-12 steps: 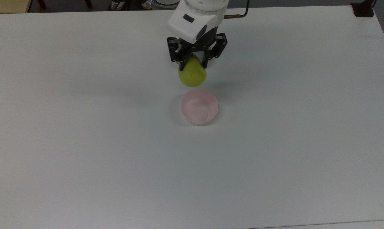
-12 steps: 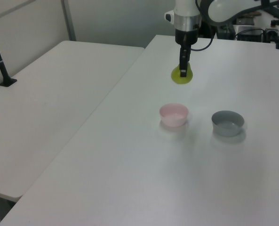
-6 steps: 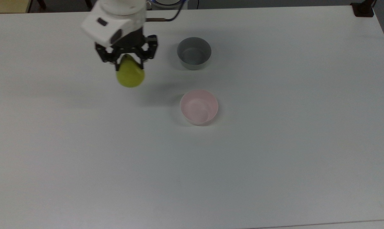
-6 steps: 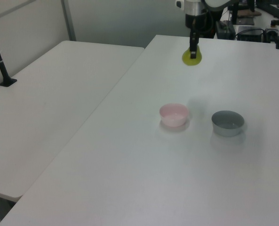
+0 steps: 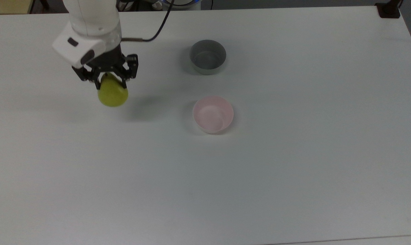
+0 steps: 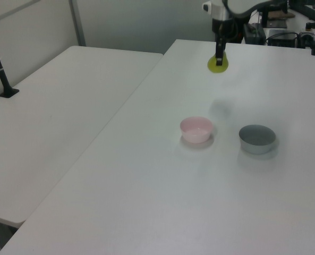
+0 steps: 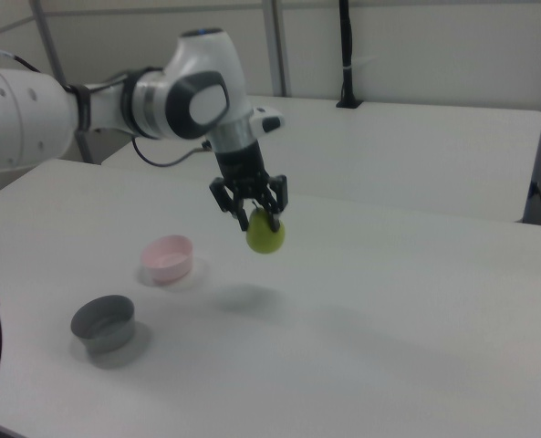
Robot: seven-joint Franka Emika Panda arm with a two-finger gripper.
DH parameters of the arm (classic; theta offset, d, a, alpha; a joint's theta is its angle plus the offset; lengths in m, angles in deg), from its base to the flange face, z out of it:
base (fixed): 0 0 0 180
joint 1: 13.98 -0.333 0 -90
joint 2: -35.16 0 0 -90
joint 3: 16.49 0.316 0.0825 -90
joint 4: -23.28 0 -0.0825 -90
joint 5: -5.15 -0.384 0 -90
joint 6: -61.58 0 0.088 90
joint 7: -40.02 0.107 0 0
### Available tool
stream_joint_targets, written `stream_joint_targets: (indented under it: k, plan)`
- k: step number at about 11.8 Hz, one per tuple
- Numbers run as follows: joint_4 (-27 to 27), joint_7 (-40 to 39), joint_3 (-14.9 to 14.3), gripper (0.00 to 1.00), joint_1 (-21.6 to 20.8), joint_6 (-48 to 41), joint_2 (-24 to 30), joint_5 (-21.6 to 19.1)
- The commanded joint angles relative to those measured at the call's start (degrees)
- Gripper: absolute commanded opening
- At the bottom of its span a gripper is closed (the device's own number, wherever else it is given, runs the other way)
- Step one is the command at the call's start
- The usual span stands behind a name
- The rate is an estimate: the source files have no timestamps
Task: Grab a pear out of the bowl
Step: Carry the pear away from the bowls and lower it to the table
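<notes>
White worktop (image 5: 294, 170) wide and bare across the top view, with dark floor along the far edge. Toward the top view's left, pincer (image 5: 111, 82) hanging from the white arm (image 5: 89, 27), pinching the narrow top of the pear (image 5: 113, 94), rounded yellow-green bottom pointing down and lifted clear of the surface, soft shadow lying to the top view's right of it. Near the middle, pink bowl (image 5: 212, 114) standing upright with nothing inside, well apart from the pear. Beyond it, toward the far edge, grey bowl (image 5: 207, 56), also upright.

In the left view, same worktop (image 6: 162, 202) running away from the camera, a second white table (image 6: 51, 122) beside it on the left view's left. At the far end, pincer (image 6: 219, 59) pointing straight down, closed on the pear (image 6: 218, 65), fruit held above the surface. Nearer, pink bowl (image 6: 196, 129) and grey bowl (image 6: 257, 138) side by side, grey one on the left view's right.

In the right view, worktop (image 7: 416, 338) in front of pale walls and another table behind. Arm (image 7: 161, 100) reaching in from the right view's left, pincer (image 7: 254, 217) gripping the pear (image 7: 265, 234) by its upper part, in mid-air over a faint shadow. Pink bowl (image 7: 168, 258) on the right view's left of the fruit, grey bowl (image 7: 102, 325) nearer the camera
</notes>
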Motion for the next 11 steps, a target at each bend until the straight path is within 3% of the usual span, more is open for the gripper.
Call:
stream_joint_targets:
  k: [1,7,9,11]
  plan:
    - [1.03,-0.35,-0.07,0.29,0.63,5.42,-4.81,-0.02]
    - [1.39,-0.26,-0.07,0.29,0.45,10.88,-11.24,0.33]
    - [1.39,-0.26,-0.07,0.38,0.45,10.88,-11.33,0.5]
    - [1.39,-0.17,-0.07,1.0,0.45,10.53,-11.07,0.51]
